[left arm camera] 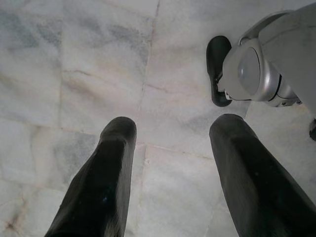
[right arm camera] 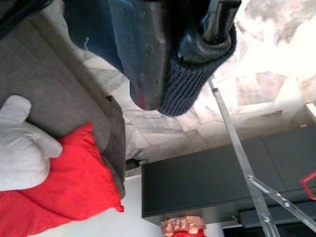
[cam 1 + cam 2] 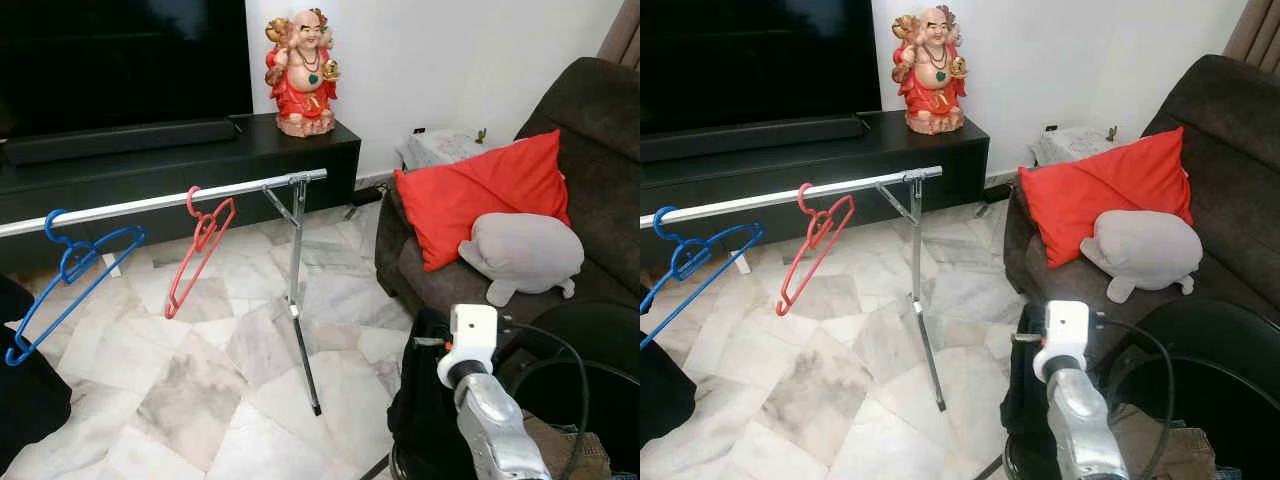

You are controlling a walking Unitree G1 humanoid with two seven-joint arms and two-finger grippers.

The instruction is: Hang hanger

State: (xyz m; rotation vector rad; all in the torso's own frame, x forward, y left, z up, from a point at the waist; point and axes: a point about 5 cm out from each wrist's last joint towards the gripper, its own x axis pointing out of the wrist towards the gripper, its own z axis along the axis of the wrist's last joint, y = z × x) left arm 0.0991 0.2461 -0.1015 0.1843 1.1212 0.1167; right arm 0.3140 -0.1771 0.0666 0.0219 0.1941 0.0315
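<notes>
Two plastic hangers are noted on the long silver rail [image 3: 130, 206]. A blue wire-shaped hanger [image 3: 78, 260] sits towards the robot's left and a red one [image 3: 207, 228] nearer the rail's free end. Both hang by their hooks, empty and tilted, well apart from each other.

Nearest the head camera, the right arm is raised. In the right wrist view, the right gripper [image 2: 177, 74] is seen closed on a dark blue knitted garment [image 2: 182, 84], its ribbed edge bunched round the fingers. In the eye views the garment hangs as a dark mass under the wrist, and the fingers themselves are mostly hidden. A black round tub [image 3: 1200, 350] stands just beside the arm on the robot's right.

In the left wrist view, the left gripper [image 1: 170, 128] is seen with its fingers [image 1: 111, 163] spread apart and holding nothing. It hangs over the pale marble floor [image 3: 230, 350], near the robot's own silver leg [image 1: 261, 69].

Open floor lies between the arm and the rail's upright stand [image 3: 295, 260]. Room is limited on the right by the dark brown sofa [image 3: 600, 120], which carries a red cushion [image 3: 480, 195] and a grey plush toy [image 3: 525, 250]. Behind the rail stands a long black cabinet [image 3: 200, 150] carrying a red-robed statue [image 3: 300, 70].
</notes>
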